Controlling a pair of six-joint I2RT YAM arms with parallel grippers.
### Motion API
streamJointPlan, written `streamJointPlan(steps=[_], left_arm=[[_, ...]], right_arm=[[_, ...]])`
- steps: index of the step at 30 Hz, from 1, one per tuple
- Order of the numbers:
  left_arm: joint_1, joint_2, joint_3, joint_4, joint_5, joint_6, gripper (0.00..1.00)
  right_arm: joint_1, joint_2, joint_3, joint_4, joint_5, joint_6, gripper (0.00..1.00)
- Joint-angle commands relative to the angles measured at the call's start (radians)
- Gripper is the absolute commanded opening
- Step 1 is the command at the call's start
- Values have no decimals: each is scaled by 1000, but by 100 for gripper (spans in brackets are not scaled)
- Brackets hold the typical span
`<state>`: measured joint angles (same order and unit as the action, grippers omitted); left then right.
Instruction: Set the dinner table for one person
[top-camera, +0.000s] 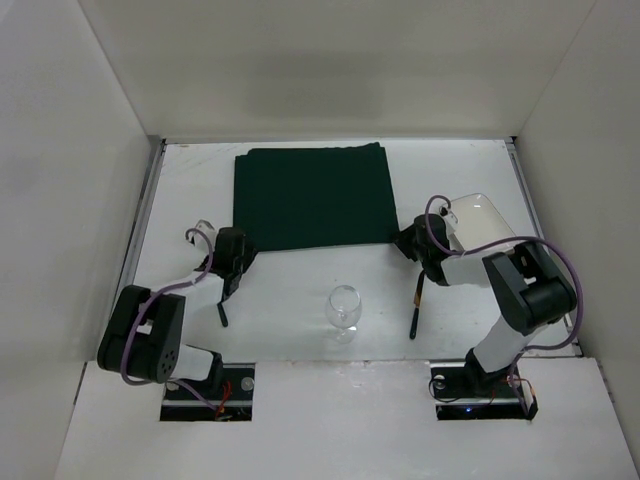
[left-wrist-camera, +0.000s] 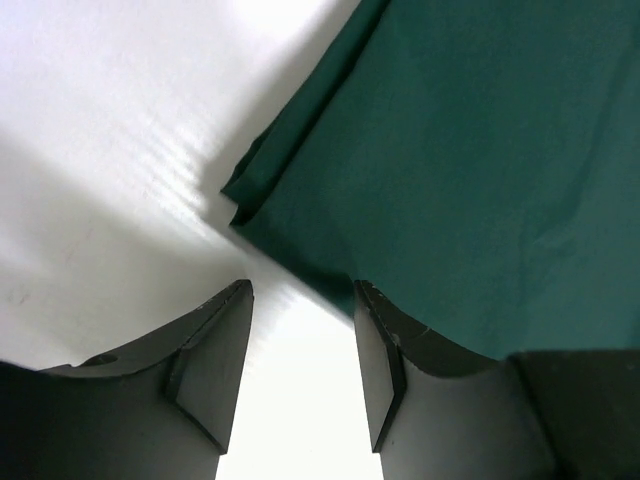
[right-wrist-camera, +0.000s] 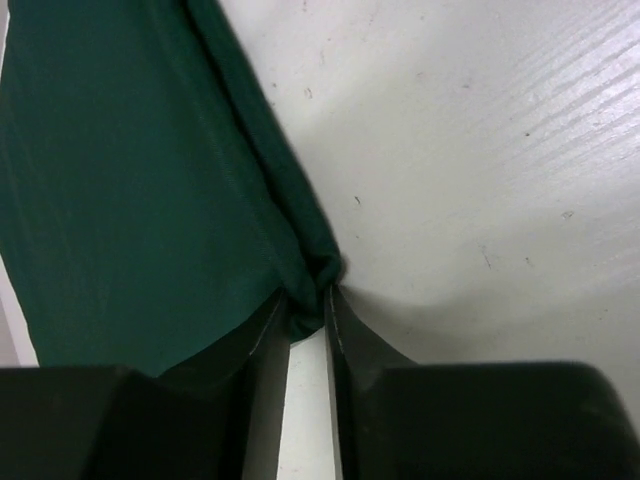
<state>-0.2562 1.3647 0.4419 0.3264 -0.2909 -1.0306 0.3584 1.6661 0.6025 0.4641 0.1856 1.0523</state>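
The white dinner table (top-camera: 290, 335) carries a dark green cloth (top-camera: 310, 195) spread flat at its back middle. My right gripper (top-camera: 408, 243) is shut on the cloth's near right corner; in the right wrist view the bunched corner (right-wrist-camera: 318, 272) sits pinched between the fingertips (right-wrist-camera: 308, 300). My left gripper (top-camera: 232, 264) is open at the cloth's near left corner. In the left wrist view that corner (left-wrist-camera: 245, 195) lies just ahead of the open gripper (left-wrist-camera: 300, 300), with bare table between the jaws and the cloth's edge (left-wrist-camera: 480, 180) beside the right finger.
A clear wine glass (top-camera: 344, 305) stands upright on the near middle. A dark utensil (top-camera: 223, 311) lies left of it, another (top-camera: 415, 310) to its right. A white plate (top-camera: 482, 216) sits behind my right arm. White walls enclose the table.
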Motion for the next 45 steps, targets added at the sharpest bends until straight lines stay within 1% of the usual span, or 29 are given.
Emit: streamJointPlan(steps=[1, 5, 7, 9, 12, 13, 15, 19, 23, 26, 29, 31, 35, 38, 41, 45], left_arm=[[30, 48, -11, 19, 4, -9, 42], [42, 109, -2, 82, -10, -26, 42], [42, 157, 14, 111, -4, -29, 39], [42, 200, 23, 147, 9, -28, 31], [51, 224, 9, 183, 45, -37, 14], [53, 215, 1, 184, 55, -36, 11], [53, 179, -28, 184, 58, -26, 7], [47, 50, -98, 136, 70, -20, 6], [19, -129, -167, 16, 36, 1, 6], [-4, -274, -201, -94, -5, 10, 6], [-28, -370, -213, -185, -56, 26, 6], [-38, -421, -209, -251, -63, 30, 7], [-57, -461, -221, -286, -65, 35, 7], [-80, -432, -221, -277, -63, 32, 7], [-107, -398, -215, -248, -67, 24, 8], [-142, -397, -206, -247, -74, 23, 8]], right_arm=[[-9, 12, 19, 54, -2, 29, 22], [-16, -15, -7, 61, -2, 21, 16], [-14, -29, -18, 64, -2, 15, 15], [-11, -51, -29, 65, -5, 9, 14], [-11, -101, -70, 58, -3, 11, 14], [-11, -112, -81, 54, -5, 11, 14], [-11, -143, -113, 48, -14, 8, 14], [10, -221, -196, 36, -46, 12, 14], [41, -304, -262, 12, -57, 18, 14], [69, -362, -282, -34, -49, 18, 14], [80, -426, -297, -80, -46, 14, 14], [86, -477, -316, -113, -41, 12, 14], [115, -590, -351, -214, -22, -8, 14], [129, -679, -365, -280, -12, 2, 14], [132, -779, -360, -381, 12, -5, 14], [130, -913, -362, -518, 38, -20, 14]])
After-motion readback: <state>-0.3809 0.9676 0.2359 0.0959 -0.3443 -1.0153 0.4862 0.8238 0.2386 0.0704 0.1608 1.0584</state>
